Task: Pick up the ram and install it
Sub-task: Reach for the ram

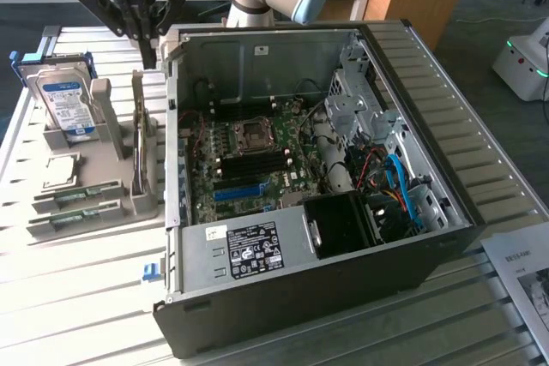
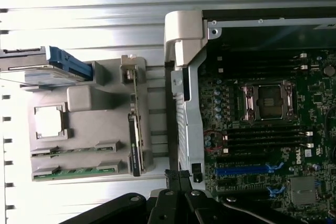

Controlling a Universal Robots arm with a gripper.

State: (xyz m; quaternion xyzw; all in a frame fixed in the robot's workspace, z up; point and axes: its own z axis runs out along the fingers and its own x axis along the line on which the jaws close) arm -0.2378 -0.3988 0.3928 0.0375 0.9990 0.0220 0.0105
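Observation:
Two look-alike green ram sticks stand on edge in slots of a grey holder (image 1: 110, 130), one (image 1: 83, 194) behind the other (image 1: 73, 219); the wrist view shows them too (image 2: 73, 152) (image 2: 73, 172). I cannot tell which one is the task's ram. My gripper (image 1: 147, 38) hangs above the table at the exterior view's upper left, beside the open computer case (image 1: 300, 255) and well above the holder. Its fingers are shut with nothing between them, and their tips (image 2: 178, 176) meet over the case's wall. Black memory slots (image 2: 265, 137) on the motherboard stand bare beside the processor socket (image 2: 268, 100).
The holder also carries a blue-labelled hard drive (image 1: 67, 100), a processor chip (image 1: 56, 169) and a thin card standing on edge (image 1: 137, 135). The case's grey wall (image 2: 184, 77) rises between holder and motherboard. Cables and a drive cage (image 1: 360, 100) crowd the case's far side. Papers (image 1: 523, 276) lie at the exterior view's right.

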